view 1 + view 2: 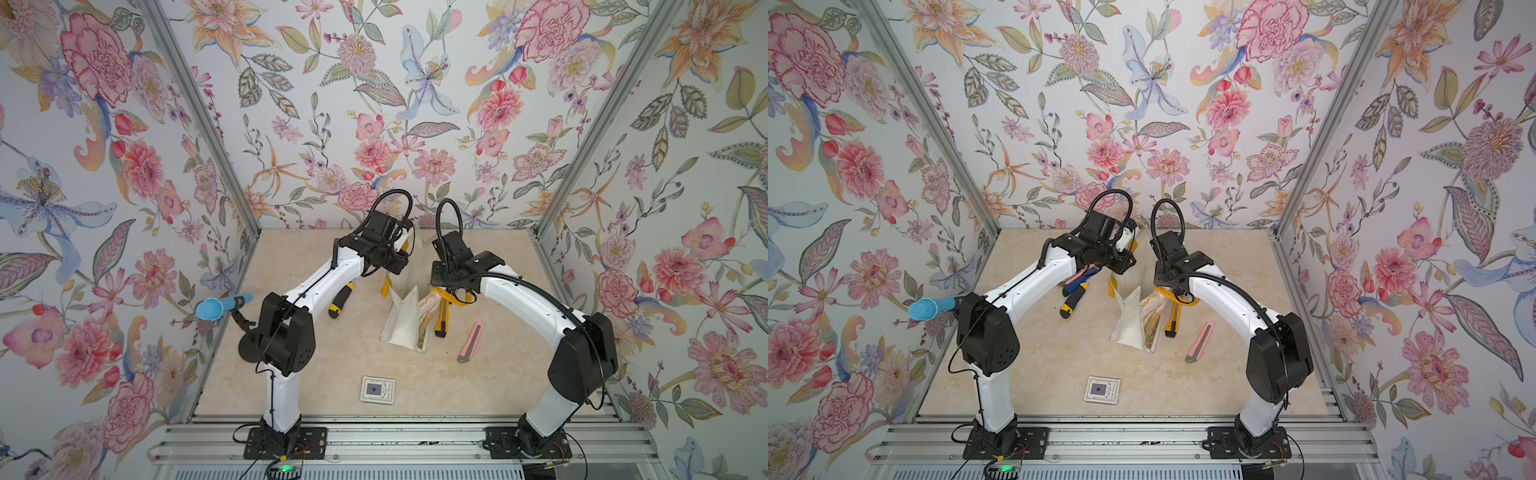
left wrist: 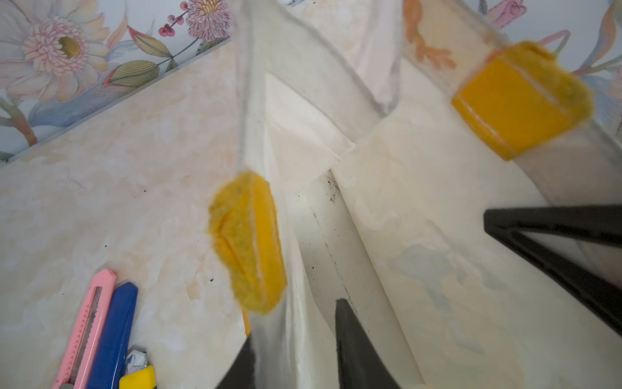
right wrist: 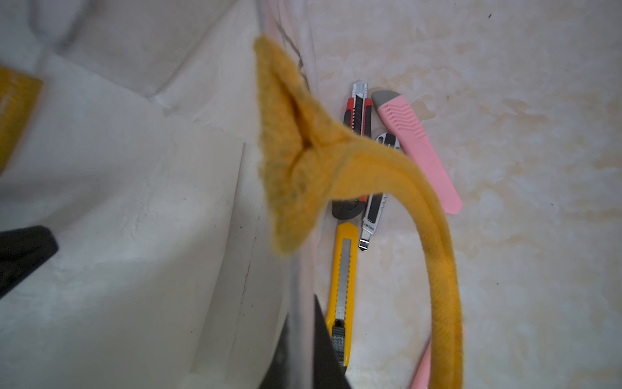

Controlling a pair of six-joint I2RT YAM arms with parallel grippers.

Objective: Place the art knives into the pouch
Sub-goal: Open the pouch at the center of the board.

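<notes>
Standing upright on the table [image 1: 316, 374] in both top views, the pouch [image 1: 403, 324] has its mouth upward, with its plain face toward the left arm and its printed face toward the right arm. A yellow art knife [image 1: 441, 322] lies just beside the printed face, its long axis running front to back. A pink art knife [image 1: 1200, 341] lies further right, grey end toward the front.

In the left wrist view, the left gripper [image 2: 296, 323] has its dark fingers close on either side of the pouch's wall, the gap not yet closed, near a yellow handle [image 2: 249, 242].

In the right wrist view, the right gripper [image 3: 303, 323] pinches the opposite wall. The yellow art knife lies alongside it, outside the pouch.
</notes>
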